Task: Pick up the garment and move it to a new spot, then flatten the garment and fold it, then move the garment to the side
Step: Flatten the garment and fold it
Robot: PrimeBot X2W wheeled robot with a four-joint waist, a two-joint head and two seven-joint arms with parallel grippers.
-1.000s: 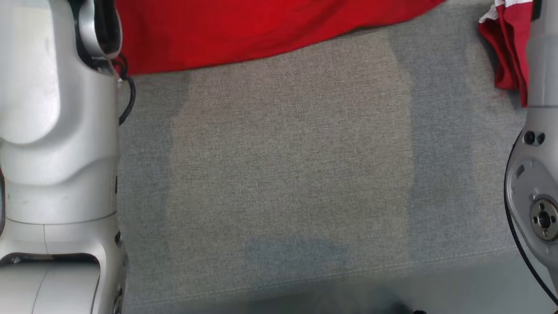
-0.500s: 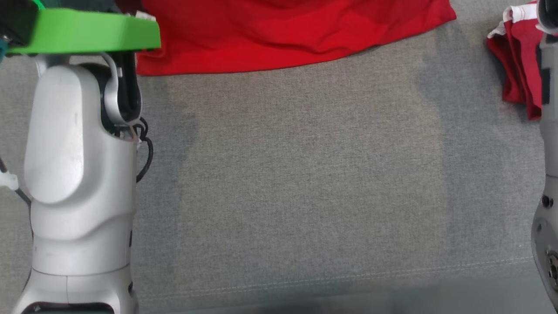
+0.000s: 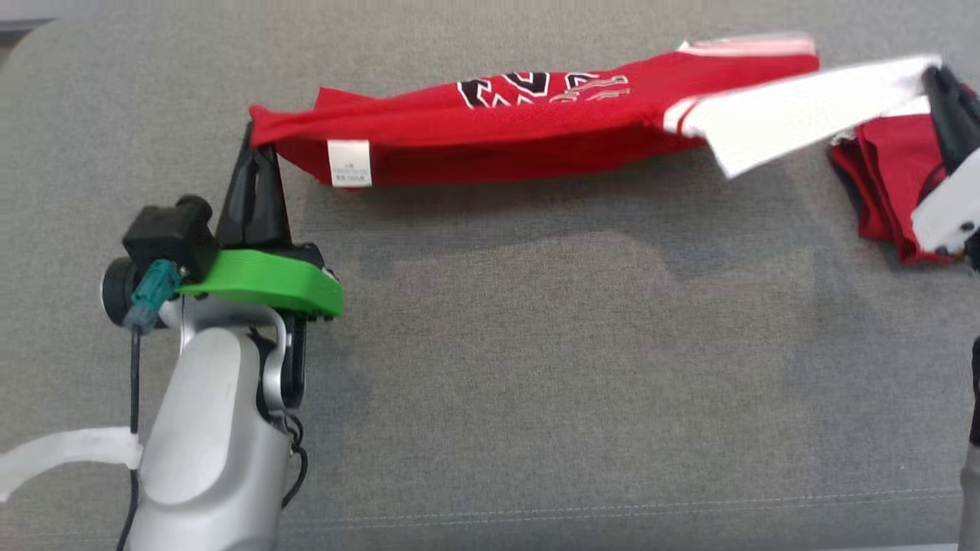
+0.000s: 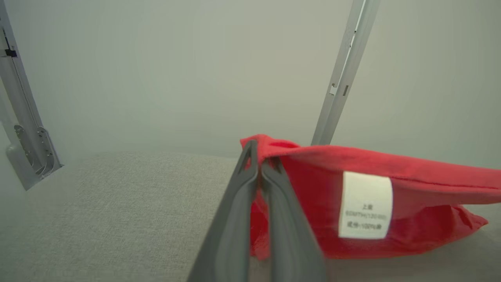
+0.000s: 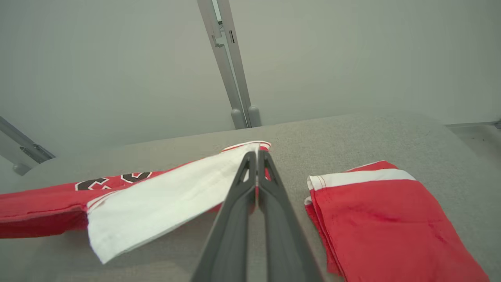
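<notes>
Head view: my left gripper (image 3: 255, 141) was clamped on the left end of the red jersey (image 3: 498, 126), and my right gripper (image 3: 940, 80) pinched its white sleeve. The jersey hung stretched between them over the grey cushion (image 3: 536, 344).
Left wrist view: fingers were closed on red hem, with the care label (image 4: 364, 205) just right of them.
Right wrist view: fingers were closed on white fabric. A folded red garment (image 5: 383, 219) lay near, to the right.

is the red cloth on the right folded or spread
Folded: the red white-trimmed cloth lies as a compact rectangle with stacked layer edges.
</notes>
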